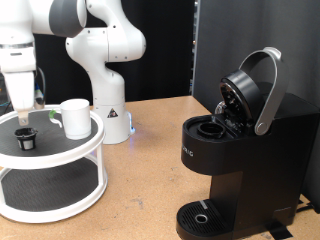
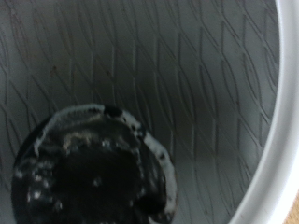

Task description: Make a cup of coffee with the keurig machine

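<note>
The exterior view looks down at an angle across the table, the keurig machine (image 1: 243, 150) nearest. The wrist view faces straight down, very close on the pod (image 2: 93, 168). Both views show the rack (image 1: 70, 150).

Setting: you are looking at a robot lab or test bench, not a home kitchen.
Arm: 1 white Franka arm (image 1: 95, 50) has its base fixed to the tabletop at 12 o'clock of the exterior view.
Backdrop: black panels (image 1: 250, 40) stand behind the bench from 12 to 3 o'clock, closing off the room.
Table: a plain wooden top (image 1: 140, 185) carries only staged props.
Props: 1 white 2-tier round stand (image 1: 50, 165) sits at 9 o'clock, and 1 black keurig machine (image 1: 240, 160) with its lid raised at 4 o'clock.
Wrist view: you see the black pod on grey mesh-patterned matting (image 2: 187, 84) inside a white rim (image 2: 280, 140).
</note>
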`<state>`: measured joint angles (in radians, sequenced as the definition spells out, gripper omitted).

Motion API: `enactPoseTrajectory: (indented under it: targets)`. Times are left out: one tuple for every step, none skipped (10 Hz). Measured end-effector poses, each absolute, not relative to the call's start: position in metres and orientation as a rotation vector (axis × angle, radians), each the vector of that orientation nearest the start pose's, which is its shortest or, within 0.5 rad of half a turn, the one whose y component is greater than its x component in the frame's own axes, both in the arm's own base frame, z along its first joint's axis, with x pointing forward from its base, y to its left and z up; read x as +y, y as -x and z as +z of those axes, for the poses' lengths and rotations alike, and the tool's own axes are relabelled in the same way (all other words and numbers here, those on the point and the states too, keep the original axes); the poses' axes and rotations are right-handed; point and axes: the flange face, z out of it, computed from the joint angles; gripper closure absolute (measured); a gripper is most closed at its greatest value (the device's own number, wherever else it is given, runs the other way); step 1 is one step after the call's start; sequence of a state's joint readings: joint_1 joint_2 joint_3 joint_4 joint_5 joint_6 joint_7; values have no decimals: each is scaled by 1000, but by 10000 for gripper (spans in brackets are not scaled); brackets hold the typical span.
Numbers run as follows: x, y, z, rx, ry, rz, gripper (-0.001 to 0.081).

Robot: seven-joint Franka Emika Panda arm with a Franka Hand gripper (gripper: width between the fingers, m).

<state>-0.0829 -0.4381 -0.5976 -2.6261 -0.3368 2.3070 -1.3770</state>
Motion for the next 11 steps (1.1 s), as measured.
enactPoseTrajectory:
  targets:
    - [-251, -315, 368, -1489, 2843, -46, 3]
    - [-248, -314, 362, -1496, 2837, -52, 3]
    - [-245, -312, 356, -1508, 2835, -58, 3]
    - [-242, -311, 349, -1523, 2834, -56, 3]
    - [-240, -311, 343, -1533, 2832, -55, 3]
    - [-238, -310, 338, -1536, 2831, -53, 3]
    - [-238, -309, 336, -1534, 2834, -54, 3]
    - [-238, -309, 335, -1532, 2835, -53, 3]
    - [-239, -309, 335, -1530, 2836, -52, 3]
    - [-240, -308, 335, -1527, 2837, -53, 3]
    - [-241, -308, 334, -1525, 2838, -53, 3]
